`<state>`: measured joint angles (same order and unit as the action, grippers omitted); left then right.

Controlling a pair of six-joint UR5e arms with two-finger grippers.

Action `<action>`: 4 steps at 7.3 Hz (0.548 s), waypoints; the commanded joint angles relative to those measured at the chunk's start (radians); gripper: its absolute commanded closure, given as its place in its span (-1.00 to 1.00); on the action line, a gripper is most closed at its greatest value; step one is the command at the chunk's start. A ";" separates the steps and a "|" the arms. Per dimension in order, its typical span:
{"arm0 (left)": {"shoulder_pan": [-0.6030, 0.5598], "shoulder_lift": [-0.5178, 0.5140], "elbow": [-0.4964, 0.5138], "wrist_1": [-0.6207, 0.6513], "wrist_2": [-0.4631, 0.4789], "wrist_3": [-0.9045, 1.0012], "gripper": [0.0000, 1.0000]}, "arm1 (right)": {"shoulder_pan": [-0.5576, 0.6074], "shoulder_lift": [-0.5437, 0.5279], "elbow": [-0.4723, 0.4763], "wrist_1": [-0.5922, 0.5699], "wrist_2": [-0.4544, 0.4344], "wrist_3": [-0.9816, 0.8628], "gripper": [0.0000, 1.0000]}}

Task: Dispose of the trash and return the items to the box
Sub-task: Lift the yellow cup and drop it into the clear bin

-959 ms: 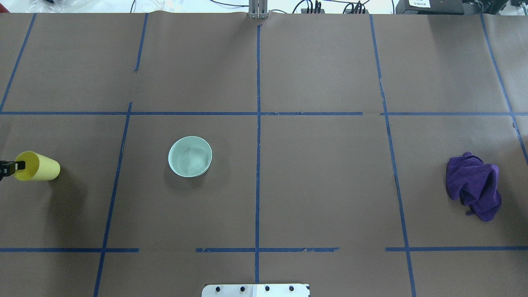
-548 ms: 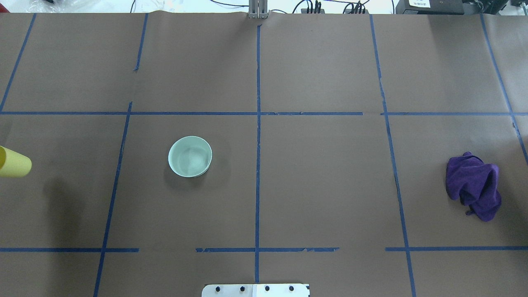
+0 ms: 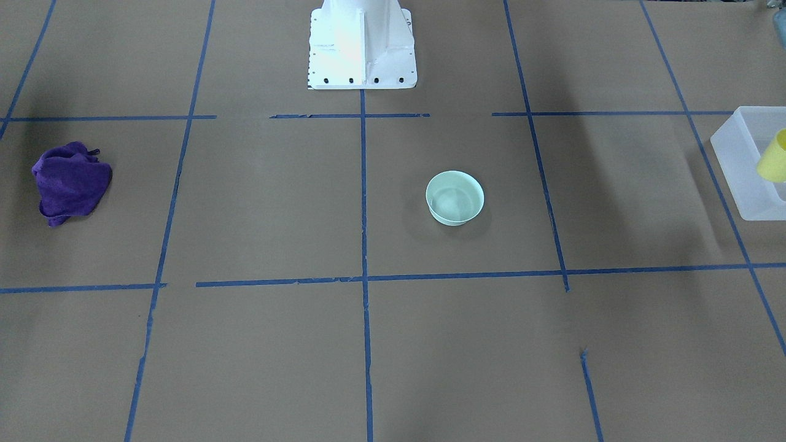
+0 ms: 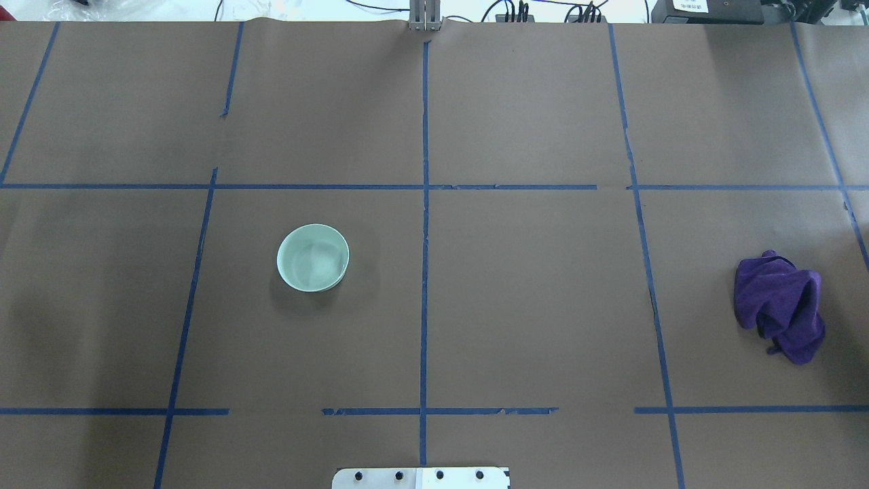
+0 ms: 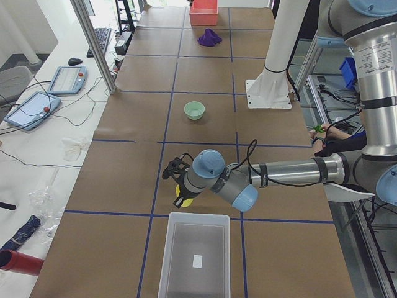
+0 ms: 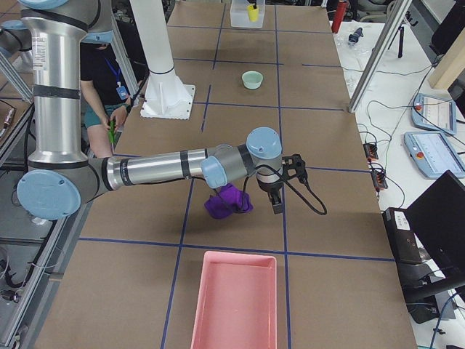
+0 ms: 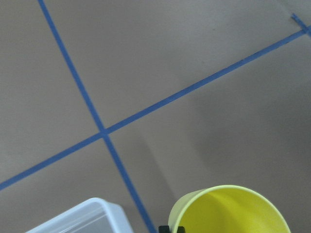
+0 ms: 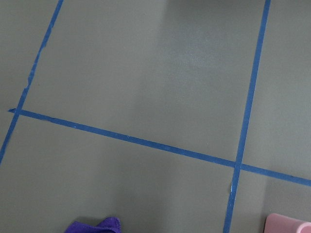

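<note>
Well, from across the table, the yellow cup (image 3: 775,156) is hanging at the far right edge, overlapping the frosted box (image 3: 734,147) but, as far as I can judge, not inside it yet. The mint bowl (image 3: 455,197) is sitting upright near the middle, and the purple cloth (image 3: 69,182) is lying crumpled at the far left.

From overhead, only bowl and cloth are showing, well apart.

From the left end, the left gripper (image 5: 180,189) is carrying the cup just beside the box's rim.

From the right end, the right gripper (image 6: 277,202) is hovering beside the cloth, with a pink bin (image 6: 232,305) near it. Whether its jaws are parted I cannot tell.

The left wrist camera is showing a black fingertip (image 7: 167,229) pinching the cup's rim, clenched on it, I'd say.

The right wrist camera is catching only corners of cloth and bin.

So nothing looks boxed yet: the cup is closest, while bowl and cloth are waiting.
</note>
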<state>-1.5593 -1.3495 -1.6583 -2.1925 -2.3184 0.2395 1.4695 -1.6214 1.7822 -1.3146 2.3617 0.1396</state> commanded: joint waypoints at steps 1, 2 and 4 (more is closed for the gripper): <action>-0.067 -0.025 0.081 0.053 0.004 0.153 1.00 | 0.000 0.000 -0.001 0.000 0.001 0.000 -1.00; -0.067 -0.023 0.150 -0.083 0.005 0.047 1.00 | 0.000 0.000 -0.001 0.000 0.001 0.000 -1.00; -0.021 -0.007 0.306 -0.390 0.013 -0.127 1.00 | 0.000 -0.002 -0.001 0.000 -0.001 0.000 -1.00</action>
<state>-1.6084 -1.3651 -1.4346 -2.4274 -2.3086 0.1980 1.4696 -1.6218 1.7810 -1.3146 2.3620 0.1396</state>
